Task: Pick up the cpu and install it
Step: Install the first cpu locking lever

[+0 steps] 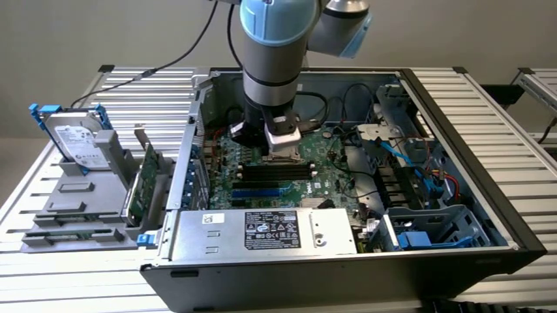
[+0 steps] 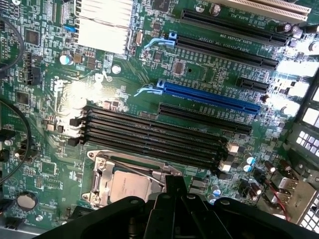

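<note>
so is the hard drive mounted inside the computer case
No, the hard drive stands upright in a grey holder outside the computer case, at the exterior view's left.

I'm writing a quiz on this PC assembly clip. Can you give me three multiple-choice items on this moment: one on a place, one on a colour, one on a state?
1. Where does the cpu lie?
A. on the hard drive
B. in the motherboard socket beside the black memory slots
C. on the power supply

2. What colour is the long expansion slot next to the black ones?
A. blue
B. red
C. yellow

3. Where is the gripper?
A. outside the case, over the hard drive
B. over the drive cage
C. down inside the open computer case, over the motherboard

Answers: 1 B, the silver chip sits in the socket frame. 2 A, its body is bright blue. 3 C, the arm reaches down into the case.
</note>
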### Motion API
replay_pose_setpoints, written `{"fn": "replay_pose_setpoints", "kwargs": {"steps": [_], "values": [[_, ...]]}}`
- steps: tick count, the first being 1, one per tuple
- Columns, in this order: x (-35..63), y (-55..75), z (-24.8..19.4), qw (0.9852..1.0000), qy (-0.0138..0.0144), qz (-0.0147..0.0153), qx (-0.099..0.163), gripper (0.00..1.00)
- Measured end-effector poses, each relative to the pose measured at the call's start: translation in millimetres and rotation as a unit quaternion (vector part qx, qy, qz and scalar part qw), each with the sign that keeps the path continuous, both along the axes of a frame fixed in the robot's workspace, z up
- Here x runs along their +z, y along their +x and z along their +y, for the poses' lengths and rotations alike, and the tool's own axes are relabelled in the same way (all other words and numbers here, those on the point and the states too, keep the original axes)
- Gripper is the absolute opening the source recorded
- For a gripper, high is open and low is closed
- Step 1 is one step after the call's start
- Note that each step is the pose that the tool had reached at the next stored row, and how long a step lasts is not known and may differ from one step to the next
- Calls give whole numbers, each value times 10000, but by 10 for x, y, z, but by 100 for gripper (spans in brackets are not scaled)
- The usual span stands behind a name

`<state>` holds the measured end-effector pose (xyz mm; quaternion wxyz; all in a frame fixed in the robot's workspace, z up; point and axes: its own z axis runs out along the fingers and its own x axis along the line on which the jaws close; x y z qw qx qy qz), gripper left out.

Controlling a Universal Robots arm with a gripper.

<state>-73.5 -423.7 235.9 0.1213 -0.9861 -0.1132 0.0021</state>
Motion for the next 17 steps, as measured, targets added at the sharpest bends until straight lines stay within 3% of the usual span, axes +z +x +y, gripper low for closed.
{"fn": "replay_pose_setpoints", "kwargs": {"steps": [9,17], "values": [[-45,-31,5,9999,28,0,103,11],[-137,-45,73,9999,30,0,150,11]]}}
